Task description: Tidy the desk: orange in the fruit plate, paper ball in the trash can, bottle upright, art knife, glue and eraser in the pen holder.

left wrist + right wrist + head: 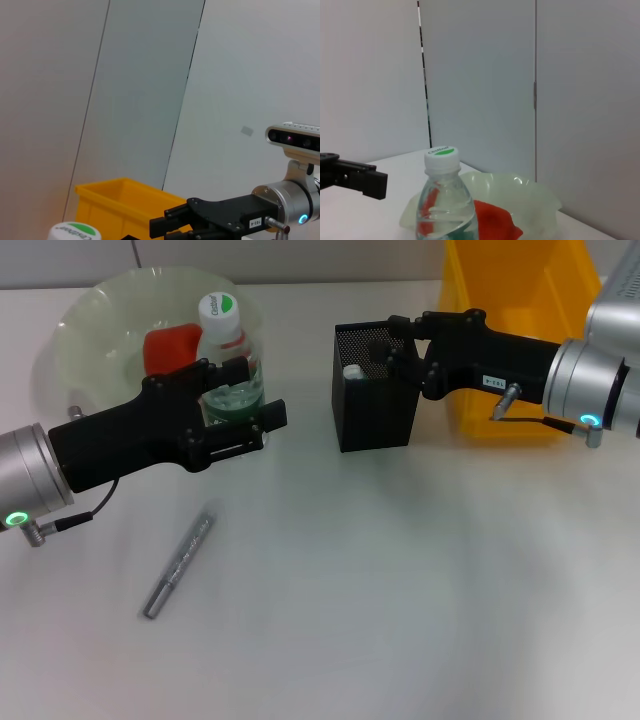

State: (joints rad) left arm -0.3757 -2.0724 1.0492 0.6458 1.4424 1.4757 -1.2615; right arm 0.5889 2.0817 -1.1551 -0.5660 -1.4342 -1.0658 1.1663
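Two arms share the head view. At left centre the left gripper [243, 415] is at the bottle [226, 360], which stands upright just in front of the fruit plate [80, 340]; black fingers flank its label, but whether they clamp it I cannot tell. Inside that pale-green plate at upper left sits the orange [170, 345], half hidden behind the bottle. At upper centre the right gripper [390, 348] hangs over the rim of the black mesh pen holder [375, 410]; its fingers, parted or pressed together, I cannot tell. Something small and white shows inside the holder's mouth. Behind the right arm, at upper right, stands the yellow trash can [505, 290]. Lower left, a grey pen-like stick [180, 562] lies slantwise on the white desk [420, 600], well apart from everything.

Over to the left wrist view: the bottle's cap [75, 232] peeks up at the bottom edge, the trash can [115, 205] beyond it, the right arm's black gripper [167, 226] across its front.

Right wrist view: the bottle [445, 200] is upright at bottom centre, the orange [492, 222] in the fruit plate [535, 200] behind it.
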